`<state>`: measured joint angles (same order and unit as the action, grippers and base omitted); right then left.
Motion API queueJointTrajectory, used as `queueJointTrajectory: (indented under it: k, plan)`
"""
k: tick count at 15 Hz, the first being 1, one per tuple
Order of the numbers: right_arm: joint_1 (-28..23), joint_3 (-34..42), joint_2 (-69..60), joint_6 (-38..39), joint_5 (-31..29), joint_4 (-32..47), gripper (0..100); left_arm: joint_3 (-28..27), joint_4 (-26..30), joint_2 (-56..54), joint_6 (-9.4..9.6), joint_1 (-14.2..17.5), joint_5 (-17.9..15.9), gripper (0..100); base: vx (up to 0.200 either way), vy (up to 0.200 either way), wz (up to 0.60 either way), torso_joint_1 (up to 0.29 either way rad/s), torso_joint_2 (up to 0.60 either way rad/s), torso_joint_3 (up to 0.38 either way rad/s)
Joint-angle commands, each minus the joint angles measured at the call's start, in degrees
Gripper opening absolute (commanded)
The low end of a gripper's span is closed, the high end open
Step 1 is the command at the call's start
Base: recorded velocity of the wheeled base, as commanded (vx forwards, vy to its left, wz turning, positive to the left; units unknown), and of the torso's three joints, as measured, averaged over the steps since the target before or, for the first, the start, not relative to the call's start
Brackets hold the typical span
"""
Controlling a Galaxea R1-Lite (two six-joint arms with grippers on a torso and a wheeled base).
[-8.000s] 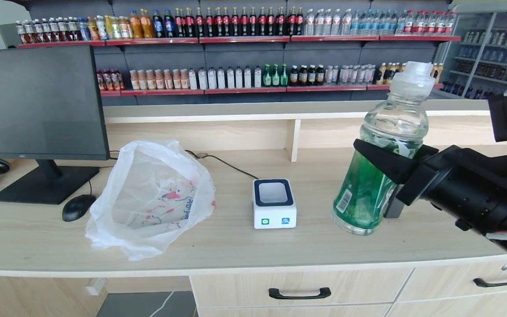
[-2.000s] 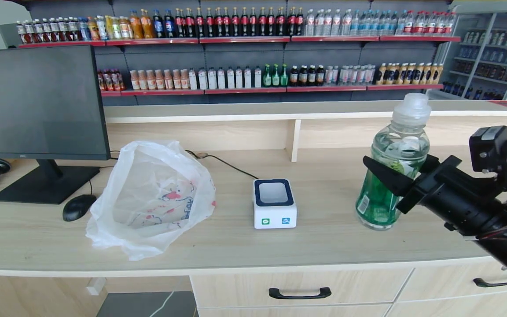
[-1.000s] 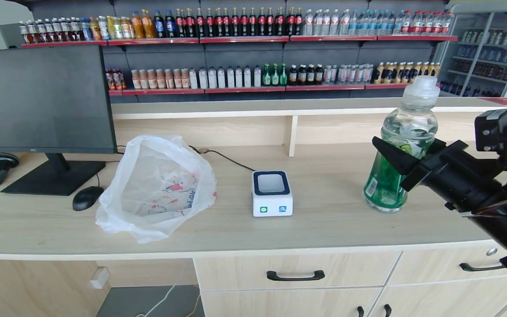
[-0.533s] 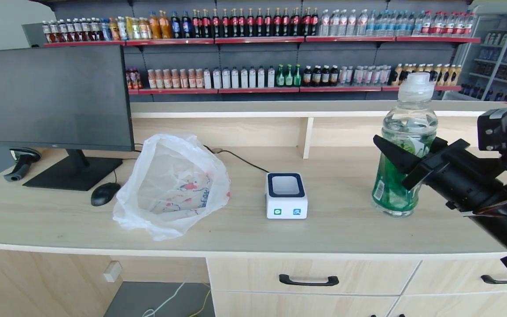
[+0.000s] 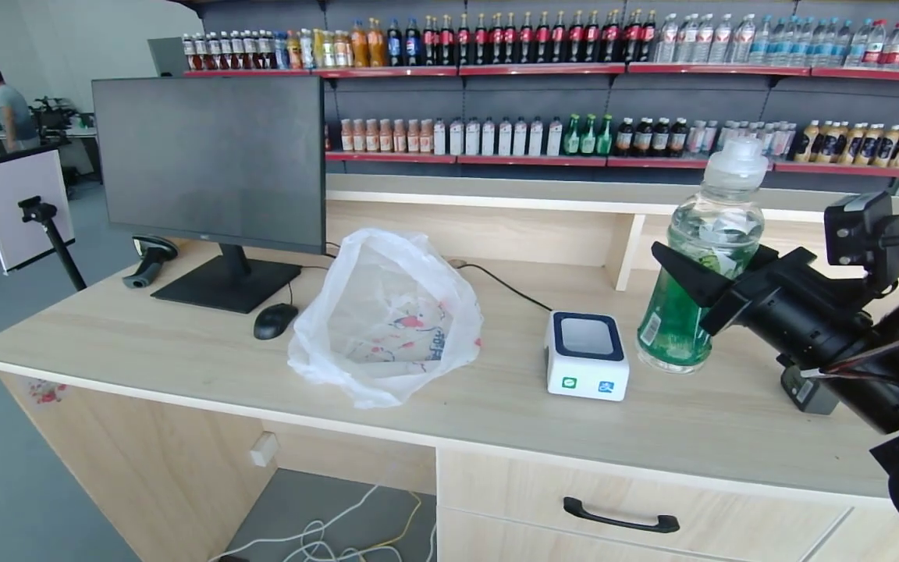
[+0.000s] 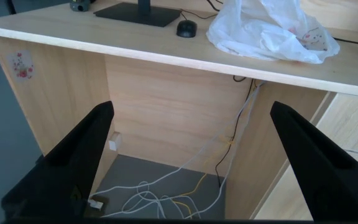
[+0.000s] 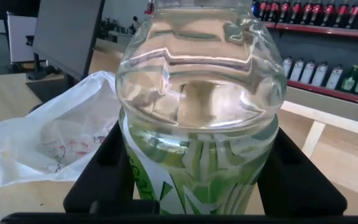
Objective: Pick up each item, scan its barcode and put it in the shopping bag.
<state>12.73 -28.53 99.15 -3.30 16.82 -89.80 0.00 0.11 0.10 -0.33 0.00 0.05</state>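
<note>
A clear bottle [image 5: 698,257] with a green label and white cap stands upright in my right gripper [image 5: 695,269], which is shut on its middle. It hangs just right of the white barcode scanner [image 5: 586,355], base close to the counter; I cannot tell if it touches. Its barcode faces the scanner side. The right wrist view has the bottle [image 7: 201,106] between the black fingers [image 7: 104,174]. The white shopping bag [image 5: 387,316] lies open left of the scanner. My left gripper [image 6: 191,155] is open, in front of the counter, slightly above the height of its top.
A monitor [image 5: 211,164], a black mouse [image 5: 275,320] and a handheld scanner [image 5: 149,261] stand at the counter's left. A cable runs behind the bag. Drinks shelves fill the back wall. Drawers [image 5: 621,515] sit under the counter [image 5: 184,351]; loose cables lie on the floor [image 6: 166,199].
The head camera has shifted, so the whole scene now sits further right. The right gripper still holds the bottle, which now stands closer to the barcode scanner.
</note>
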Motion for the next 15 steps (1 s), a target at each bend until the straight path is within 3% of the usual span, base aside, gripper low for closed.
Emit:
queueJointTrajectory:
  k: [1, 8, 11, 13, 15]
  plan:
    - [0.02, -2.06, 1.75, -0.12, 0.05, -0.2, 0, 0.0, -0.02, -0.01, -0.11, 0.0, 0.04, 100, 0.0, 0.0, 0.0, 0.0, 0.0, 0.0]
    - [1.07, -11.2, 7.9, -7.51, 0.93, -0.2, 0, 0.0, -0.02, -0.01, -0.02, 0.0, 0.04, 100, 0.0, 0.0, 0.0, 0.0, 0.0, 0.0]
    - [1.16, -11.2, 9.4, -9.18, 6.82, -0.2, 0, 0.0, -0.02, -0.01, -0.02, 0.0, 0.04, 100, 0.0, 0.0, 0.0, 0.0, 0.0, 0.0]
    - [1.34, -12.69, 10.54, -17.61, 7.87, -0.2, 0, 0.0, -0.02, -0.01, -0.11, 0.09, 0.04, 100, 0.0, 0.0, 0.0, 0.0, 0.0, 0.0]
    - [3.97, -14.63, 10.81, -20.95, 8.4, -0.2, 0, 0.0, -0.02, -0.01, -0.02, 0.09, 0.04, 100, 0.0, 0.0, 0.0, 0.0, 0.0, 0.0]
